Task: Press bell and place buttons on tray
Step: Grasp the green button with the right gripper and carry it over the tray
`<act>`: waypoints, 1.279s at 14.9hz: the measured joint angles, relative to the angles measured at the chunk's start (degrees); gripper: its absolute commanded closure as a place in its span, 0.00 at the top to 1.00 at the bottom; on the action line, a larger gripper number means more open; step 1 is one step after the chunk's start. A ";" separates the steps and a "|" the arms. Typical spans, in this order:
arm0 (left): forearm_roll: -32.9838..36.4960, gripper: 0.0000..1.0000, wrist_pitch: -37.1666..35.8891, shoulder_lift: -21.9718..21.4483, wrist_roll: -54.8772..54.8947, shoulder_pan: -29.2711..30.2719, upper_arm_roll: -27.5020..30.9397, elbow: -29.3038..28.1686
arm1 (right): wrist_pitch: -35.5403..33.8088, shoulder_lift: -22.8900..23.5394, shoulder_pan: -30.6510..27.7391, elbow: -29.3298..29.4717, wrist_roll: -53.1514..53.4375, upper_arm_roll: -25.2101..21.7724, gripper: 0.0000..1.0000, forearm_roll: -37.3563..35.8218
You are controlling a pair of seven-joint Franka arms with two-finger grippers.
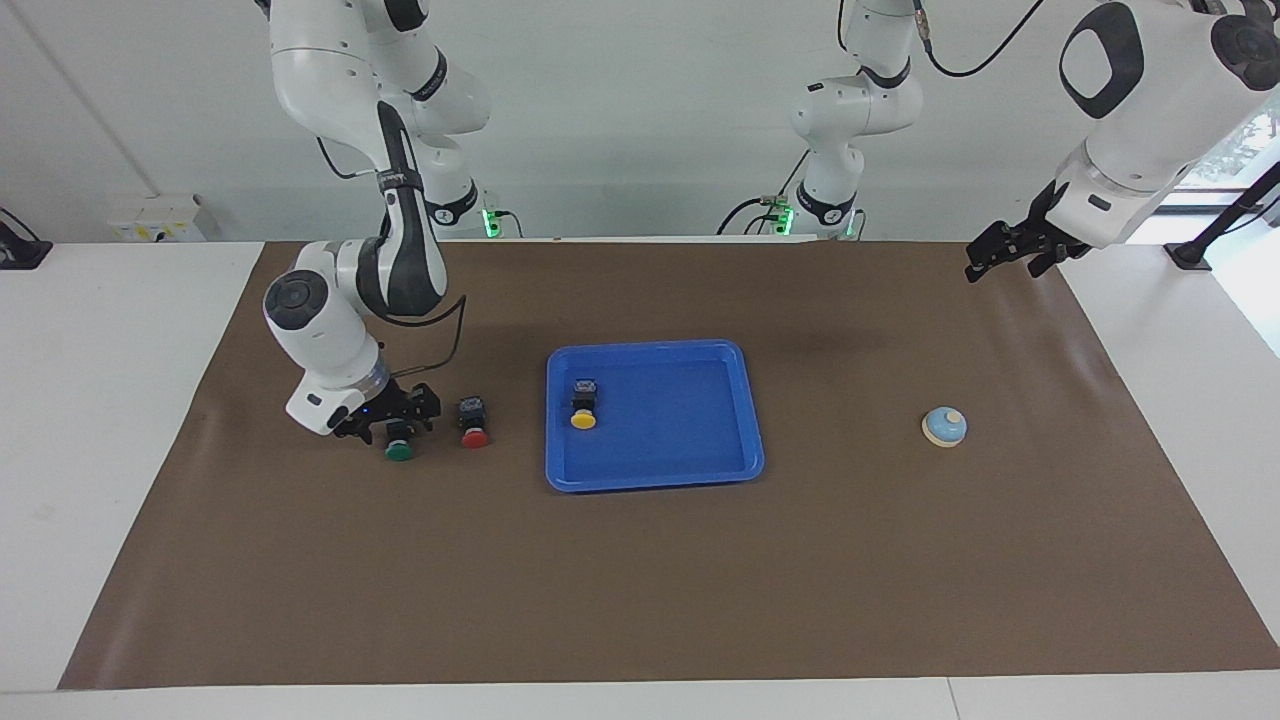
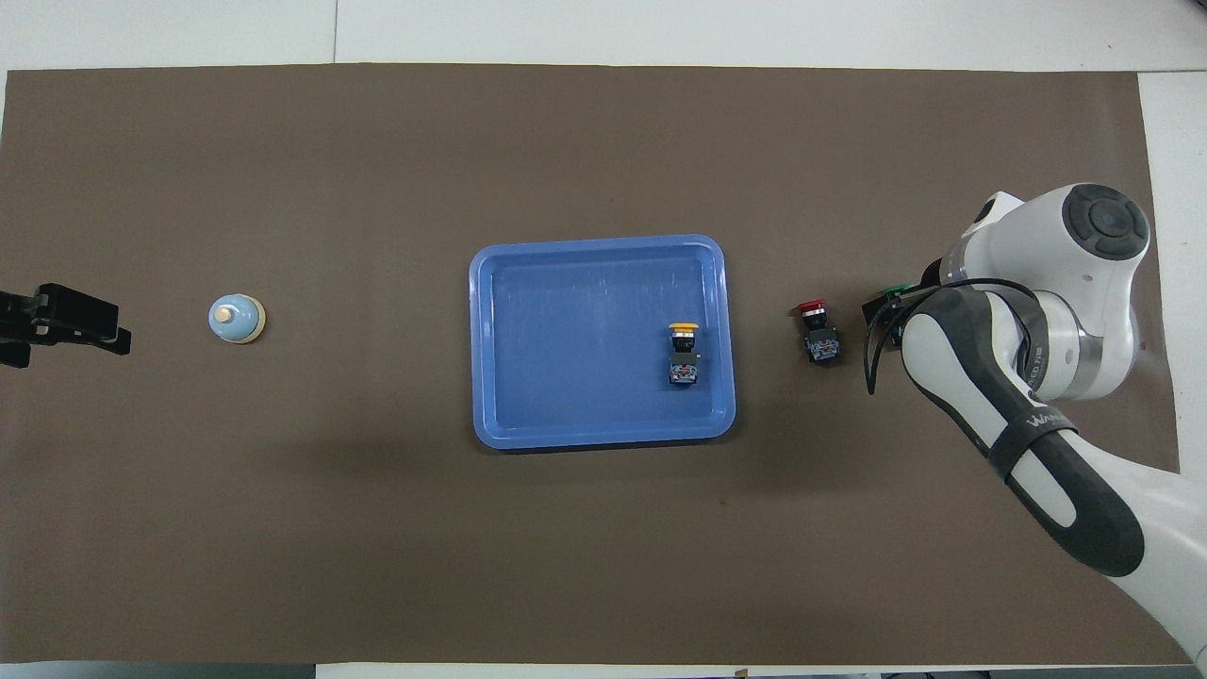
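One button, the yellow button (image 1: pixel 583 419), lay in the tray (image 1: pixel 740 400); the right gripper (image 1: pixel 392 425), fingers spread, straddled the green button (image 1: pixel 399 450); the red button (image 1: pixel 474 437) waited beside them.

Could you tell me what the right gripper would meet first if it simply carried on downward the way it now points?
Most likely the green button: the right gripper hangs open, low over it, pointing down at the brown mat. The red button stands beside it, apparently out of that line.

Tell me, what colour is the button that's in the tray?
The button lying in the blue tray has a yellow cap and a black body, clearest in the facing view.
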 measured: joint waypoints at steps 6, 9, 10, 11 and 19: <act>0.00 1.00 0.00 0.00 0.00 0.00 0.00 0.00 | 0.74 -0.18 -0.99 -1.49 -0.87 0.06 0.03 0.00; 0.00 1.00 0.00 0.00 0.00 0.00 0.00 0.00 | 0.89 -0.30 -0.86 -1.49 -0.87 0.31 0.00 0.00; 0.00 1.00 0.00 0.00 0.00 0.00 0.00 0.00 | 0.94 -0.36 -0.70 -1.38 -0.79 0.38 0.00 0.00; 0.00 1.00 0.00 0.00 0.00 0.00 0.00 0.00 | 0.95 -0.41 -0.47 -0.91 -0.62 0.52 0.00 0.00; 0.00 1.00 0.00 0.00 0.00 0.00 0.00 0.00 | -12.50 -0.78 17.48 13.82 27.04 1.11 0.00 0.05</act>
